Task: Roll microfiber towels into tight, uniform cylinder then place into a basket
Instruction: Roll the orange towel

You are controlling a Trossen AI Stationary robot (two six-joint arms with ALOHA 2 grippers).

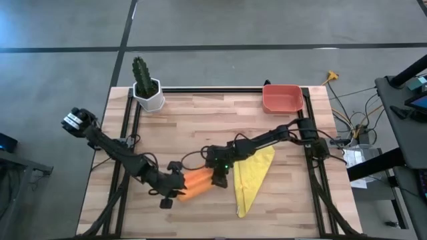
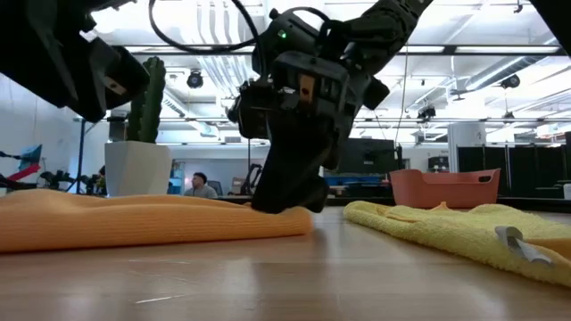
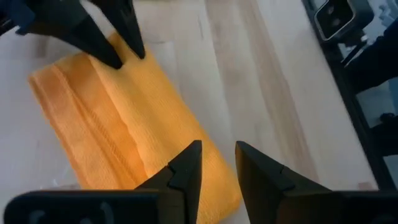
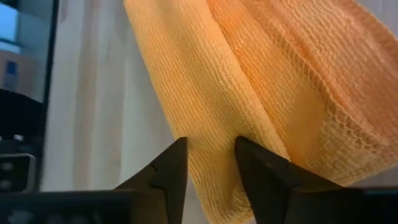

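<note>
Low at the high view's centre, the left claw (image 1: 179, 192) and right claw (image 1: 218, 177), each slightly parted and gripping nothing, bracketed the folded orange towel (image 1: 197, 181) on the bench (image 1: 200, 127).

The high view looks straight down on the whole worktop (image 1: 200, 127). The low view sits at worktop level, facing the room behind. Each wrist view looks close past its own fingers. All four share the orange towel (image 1: 195, 183) (image 2: 134, 223) (image 3: 124, 137) (image 4: 261, 93).
</note>
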